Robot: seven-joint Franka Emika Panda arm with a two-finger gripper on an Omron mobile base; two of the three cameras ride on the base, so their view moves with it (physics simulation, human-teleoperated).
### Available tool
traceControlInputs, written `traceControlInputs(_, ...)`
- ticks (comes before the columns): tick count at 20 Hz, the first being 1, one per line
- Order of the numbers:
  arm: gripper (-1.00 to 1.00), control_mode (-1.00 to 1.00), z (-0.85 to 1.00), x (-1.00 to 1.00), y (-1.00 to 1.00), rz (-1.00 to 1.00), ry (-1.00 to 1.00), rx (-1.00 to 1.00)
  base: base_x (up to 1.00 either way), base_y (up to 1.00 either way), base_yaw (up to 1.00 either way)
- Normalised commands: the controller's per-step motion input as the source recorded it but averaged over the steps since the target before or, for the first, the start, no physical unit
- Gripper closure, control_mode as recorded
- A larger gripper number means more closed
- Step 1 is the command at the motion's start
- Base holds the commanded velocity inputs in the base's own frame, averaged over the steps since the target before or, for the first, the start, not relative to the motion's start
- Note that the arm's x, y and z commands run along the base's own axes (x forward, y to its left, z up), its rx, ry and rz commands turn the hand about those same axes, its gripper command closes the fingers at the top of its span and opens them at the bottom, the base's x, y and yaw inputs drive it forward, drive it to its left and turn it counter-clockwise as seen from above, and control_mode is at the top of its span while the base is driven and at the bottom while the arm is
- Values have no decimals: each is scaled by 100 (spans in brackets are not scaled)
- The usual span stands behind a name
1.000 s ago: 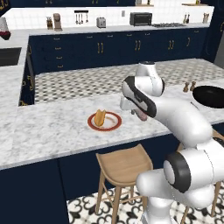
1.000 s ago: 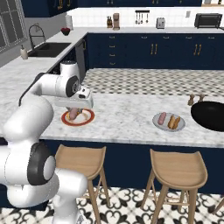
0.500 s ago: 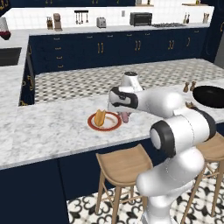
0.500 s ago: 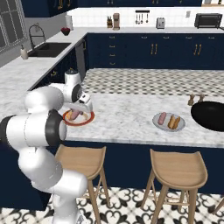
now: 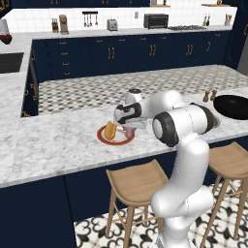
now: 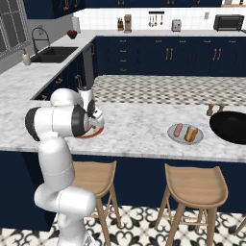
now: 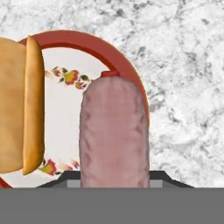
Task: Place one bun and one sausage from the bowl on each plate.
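The pincer (image 5: pixel 128 130) was clamped on a sausage (image 7: pixel 113 133), holding it low over the white plate with the red-brown rim (image 7: pixel 111 54), near the worktop's (image 5: pixel 58 140) front edge. In the hand view the sausage ran lengthwise between the fingers, its far end reaching the plate's rim on the side away from the bun (image 7: pixel 24 105), which already lay on the plate, apart from the sausage.

To finish this step well, the sausage probably needed to come a little inward, toward the bun, so that it would not roll over the rim onto the marble. Lowering it until it nearly touched the plate and only then spreading the fingers looked wise, since a stubby cylinder dropped from a height would likely roll. The lift afterward should go straight up, clear of the bun.

Further along the worktop, the grey plate (image 6: pixel 185 140) already carried a sausage and a bun side by side, with the black bowl (image 6: pixel 229 126) just beyond it near the end.
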Motion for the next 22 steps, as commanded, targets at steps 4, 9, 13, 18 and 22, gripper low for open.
traceControlInputs(4,100,-100,-47,42,15,-7,0,1,0,0,0)
traceControlInputs(9,100,-100,-34,27,4,-5,0,0,0,0,0)
traceControlInputs(13,-100,-100,-17,12,0,-3,0,0,0,0,0)
traceControlInputs(18,-100,-100,4,0,0,0,-1,2,0,0,0)
traceControlInputs(22,-100,-100,39,-14,-7,0,-5,2,0,0,0)
